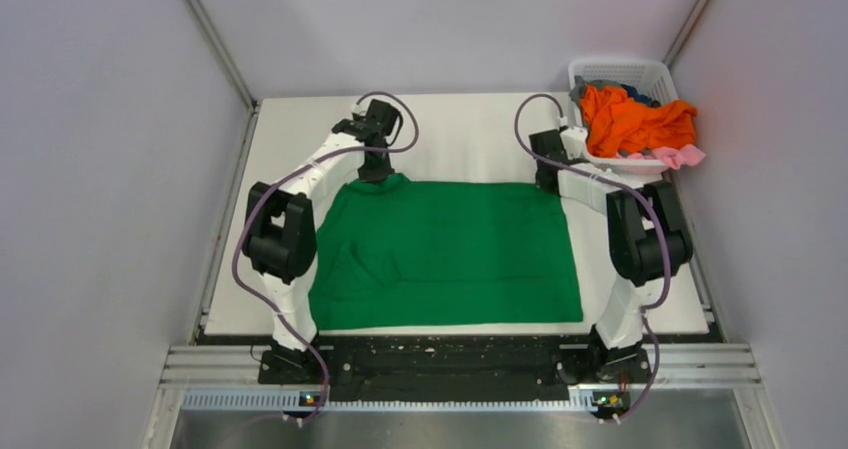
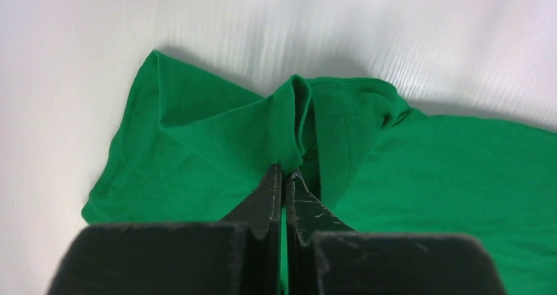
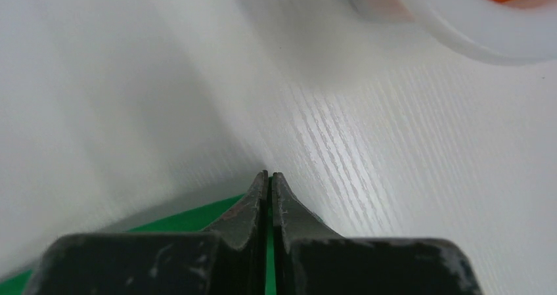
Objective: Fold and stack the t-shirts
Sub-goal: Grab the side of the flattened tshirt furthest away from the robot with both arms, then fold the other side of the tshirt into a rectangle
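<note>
A bright green t-shirt (image 1: 450,254) lies spread on the white table. My left gripper (image 1: 377,172) is shut on its far left corner; in the left wrist view the gripper (image 2: 284,175) pinches a bunched fold of green cloth (image 2: 217,137). My right gripper (image 1: 547,179) is shut on the far right corner; in the right wrist view the gripper (image 3: 269,175) has a strip of green cloth (image 3: 177,223) between and beside the fingers. An orange t-shirt (image 1: 635,119) lies heaped in the basket with a pink one (image 1: 682,156) hanging over its rim.
A white lattice basket (image 1: 620,71) stands at the table's back right corner; its blurred rim (image 3: 473,32) shows in the right wrist view. Grey walls enclose the table on the left, back and right. The black mounting rail (image 1: 450,354) runs along the near edge.
</note>
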